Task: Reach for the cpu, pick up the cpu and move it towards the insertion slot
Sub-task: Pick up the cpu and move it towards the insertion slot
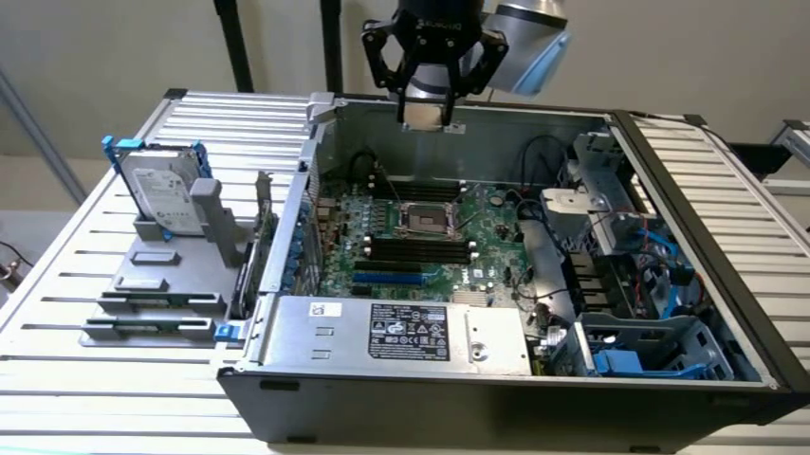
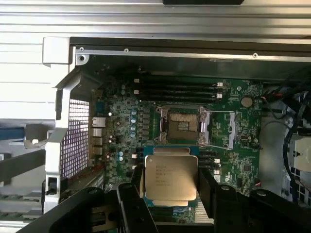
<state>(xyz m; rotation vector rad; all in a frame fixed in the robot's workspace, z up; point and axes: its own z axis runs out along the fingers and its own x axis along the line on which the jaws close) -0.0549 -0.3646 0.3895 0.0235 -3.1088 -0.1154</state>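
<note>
Currently: pincer (image 2: pixel 171 187) clamped on the cpu (image 2: pixel 171 178) by its edges, high above the insertion slot (image 2: pixel 183 127). Risk: thin grip; chip tilts, slips, bends socket pins.

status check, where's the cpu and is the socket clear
Gripper shut on the cpu, held above the open case. Insertion slot on the motherboard uncovered, frame open. Nothing between chip and socket.

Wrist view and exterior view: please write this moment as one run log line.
gripper: shut on cpu | position: above the open computer case | cpu: raised, not in insertion slot | slot: empty
</note>
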